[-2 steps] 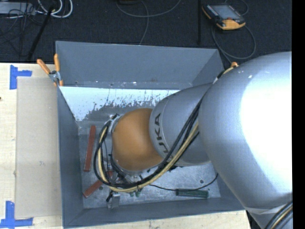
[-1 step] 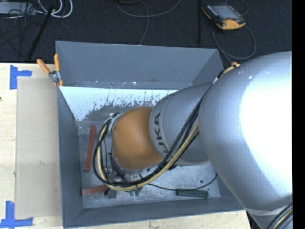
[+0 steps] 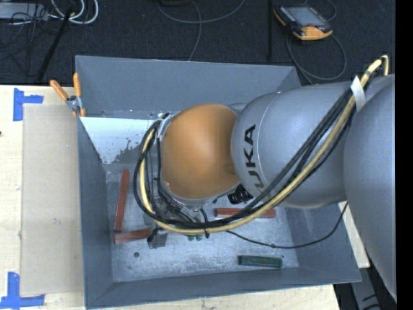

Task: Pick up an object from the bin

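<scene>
My gripper is low in the left half of the bin, below the orange wrist cover, with its dark tip just above the floor. A reddish-brown stick lies flat right beside that tip, on its left. A second reddish-brown stick stands lengthwise along the left side, its lower end meeting the first. Whether the gripper touches either stick is hidden.
A third reddish stick pokes out from under the arm at the middle right. A dark green flat bar lies near the front wall. The arm, its orange cover and looping cables hide the bin's centre.
</scene>
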You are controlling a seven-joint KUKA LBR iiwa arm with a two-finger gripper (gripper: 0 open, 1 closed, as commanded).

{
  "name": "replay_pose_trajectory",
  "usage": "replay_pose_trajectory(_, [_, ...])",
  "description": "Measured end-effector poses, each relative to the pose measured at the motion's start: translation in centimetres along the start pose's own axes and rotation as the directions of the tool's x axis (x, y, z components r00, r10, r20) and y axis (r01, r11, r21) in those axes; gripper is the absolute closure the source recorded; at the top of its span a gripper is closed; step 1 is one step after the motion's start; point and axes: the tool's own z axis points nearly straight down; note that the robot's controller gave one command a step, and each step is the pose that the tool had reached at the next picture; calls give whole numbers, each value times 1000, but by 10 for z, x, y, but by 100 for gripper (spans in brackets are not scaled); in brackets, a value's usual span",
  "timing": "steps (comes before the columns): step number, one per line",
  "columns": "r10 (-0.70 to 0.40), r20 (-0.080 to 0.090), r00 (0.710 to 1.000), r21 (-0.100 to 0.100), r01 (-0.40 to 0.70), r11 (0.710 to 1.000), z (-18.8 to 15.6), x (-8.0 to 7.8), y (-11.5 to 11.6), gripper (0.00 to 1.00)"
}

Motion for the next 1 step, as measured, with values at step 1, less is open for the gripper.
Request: replay_pose_trajectory(1, [-8, -2, 1000, 0, 8, 1000, -57, 5, 1, 100])
